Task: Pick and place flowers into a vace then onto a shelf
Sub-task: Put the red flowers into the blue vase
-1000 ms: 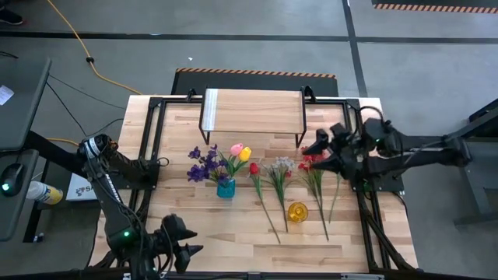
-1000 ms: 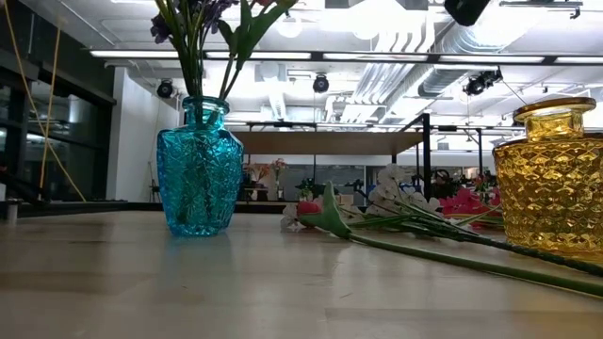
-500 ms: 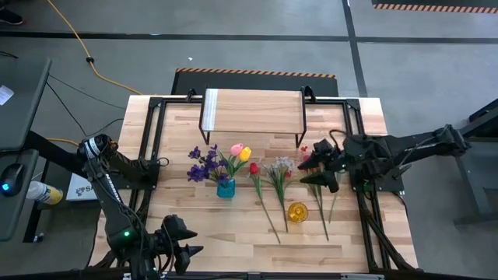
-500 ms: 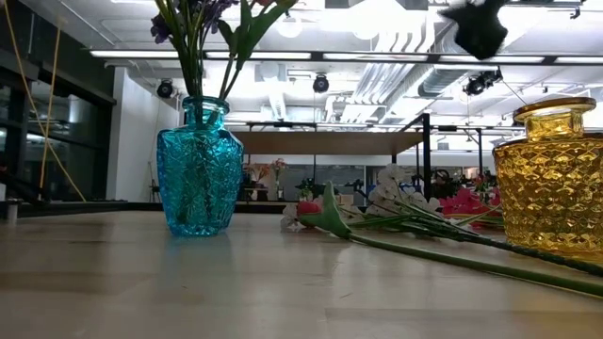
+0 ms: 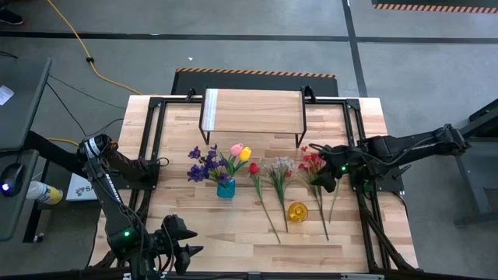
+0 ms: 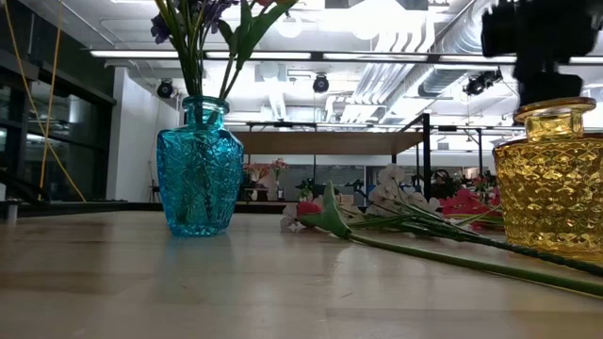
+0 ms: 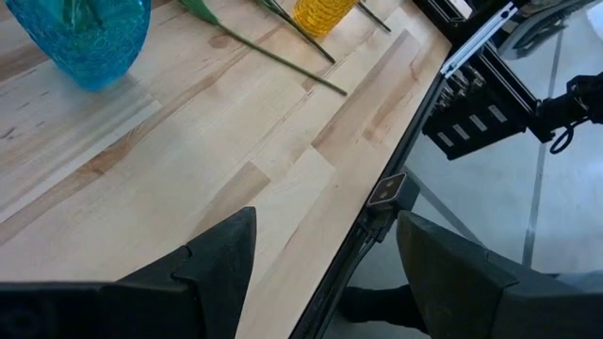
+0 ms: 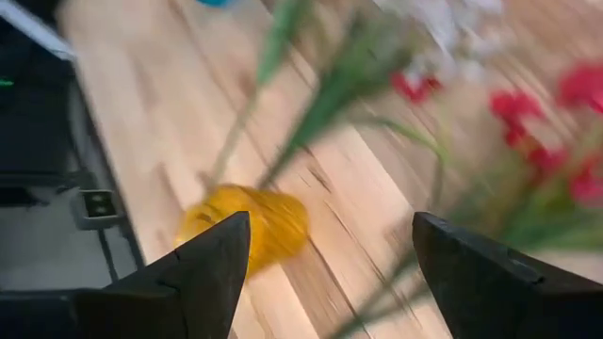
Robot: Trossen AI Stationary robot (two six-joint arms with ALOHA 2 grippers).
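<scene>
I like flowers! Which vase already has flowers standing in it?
The blue glass vase, holding purple, pink and yellow blooms. The yellow glass vase is empty; loose flowers lie beside it.

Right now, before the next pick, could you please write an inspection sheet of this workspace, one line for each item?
Surface: plank table, bare at the near side.
Job's things: blue vase holding purple, pink and yellow flowers; loose flowers lying flat beside it; yellow vase standing among the stems, nothing in it; shelf at the far edge, nothing on it.
Clutter: nothing seen.
Grippers: right gripper over the red blooms, fingers open, holding nothing; left gripper at the near left corner, open, holding nothing.
Cables: yellow cable on the floor, left of the table.
Surroundings: grey floor.
</scene>
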